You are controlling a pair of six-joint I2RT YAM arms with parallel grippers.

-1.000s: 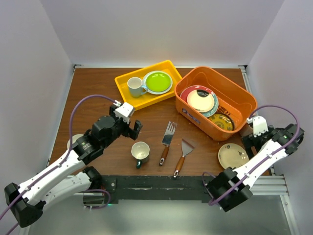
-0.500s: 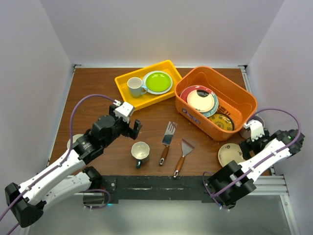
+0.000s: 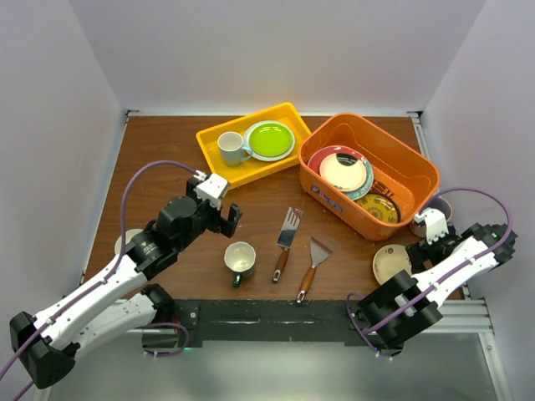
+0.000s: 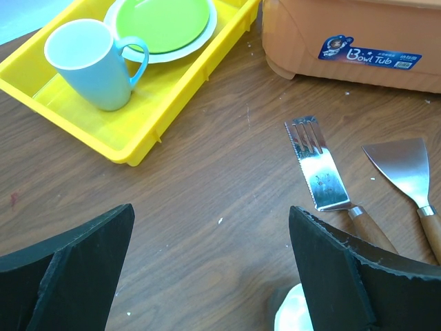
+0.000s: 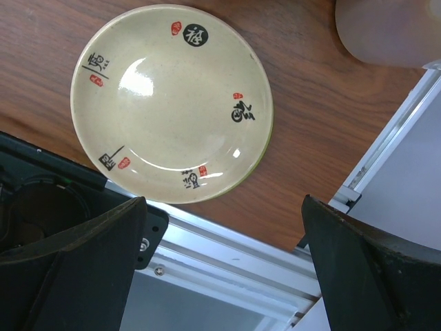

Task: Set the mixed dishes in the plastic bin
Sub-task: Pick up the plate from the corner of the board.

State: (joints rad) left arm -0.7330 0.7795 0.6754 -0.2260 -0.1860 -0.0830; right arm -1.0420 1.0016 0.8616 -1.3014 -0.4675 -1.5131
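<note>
The orange plastic bin (image 3: 411,167) stands at the back right and holds a red-rimmed plate (image 3: 340,170) and a yellow patterned plate (image 3: 378,207). Its labelled side shows in the left wrist view (image 4: 358,41). A cream plate (image 3: 389,264) (image 5: 172,103) lies near the front right. A dark-teal mug (image 3: 240,260) stands front centre. A lime green plate (image 3: 269,139) (image 4: 164,24) lies in the yellow tray. A small white bowl (image 3: 125,241) peeks out beside the left arm. My left gripper (image 3: 224,219) (image 4: 210,276) is open and empty above bare wood behind the mug. My right gripper (image 3: 422,249) (image 5: 224,269) is open and empty over the cream plate's near-right edge.
A yellow tray (image 3: 219,165) (image 4: 138,127) at the back holds a white mug with a pale-blue handle (image 3: 231,148) (image 4: 93,62). Two wooden-handled spatulas (image 3: 287,234) (image 3: 313,261) lie between the mug and the bin. A pale round vessel (image 3: 440,209) (image 5: 386,27) sits by the right wall. The metal table edge (image 5: 262,255) is under my right gripper.
My right gripper has dropped and moved in toward the cream plate, partly covering it in the top view. The left arm has barely moved.
</note>
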